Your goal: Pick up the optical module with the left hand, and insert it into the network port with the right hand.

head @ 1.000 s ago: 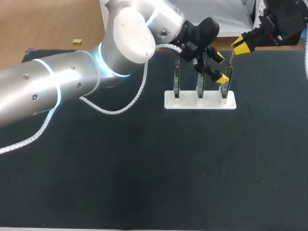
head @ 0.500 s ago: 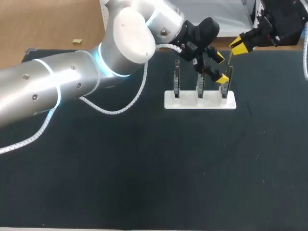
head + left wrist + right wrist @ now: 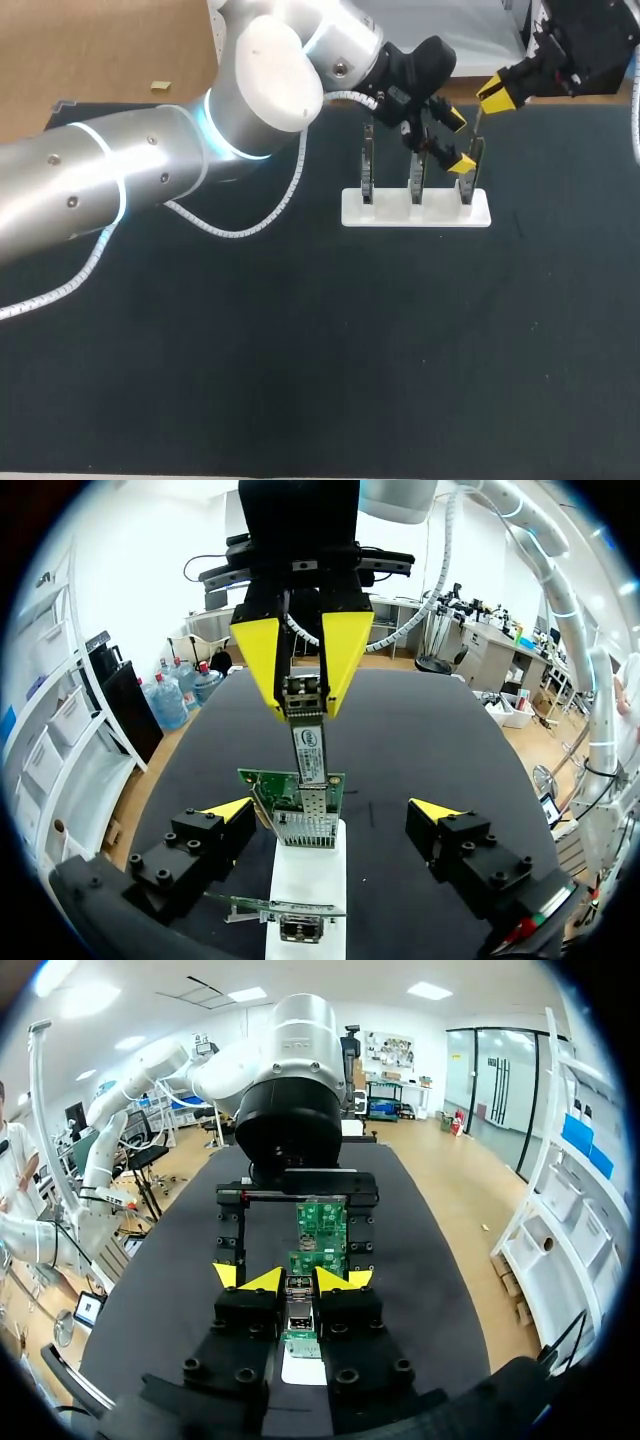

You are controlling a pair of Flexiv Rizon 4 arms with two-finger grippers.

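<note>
**A:** Two claws, both at the white stand on the counter. State of each?

**B:** Right claw was pinching the optical module, one yellow finger on each side of its upper end. Left claw was spread wide, gripping nothing.

**A:** Where was the module?

**B:** Directly above the stand, upright, hanging from the right claw. Its lower end met the network port, the metal cage on the green board standing on the stand. Couldn't tell how deep it sat.

**A:** Which board?

**B:** Three boards stood in a row along the stand. It was the one at the end of the stand nearest the right arm.

**A:** Left claw against the stand?

**B:** Just over it, one yellow tip on either side of that same board, both apart from it. Another board on the stand sat below the left claw, closer to its wrist.

**A:** Left arm?

**B:** Left arm lay across the counter from the left side up to the stand.

**A:** Right wrist view agree?

**B:** Yes. The module was between the right claw's own yellow tips, the stand was below it, the boards lined up ahead, and the left claw's black fingers flanked them.
</note>
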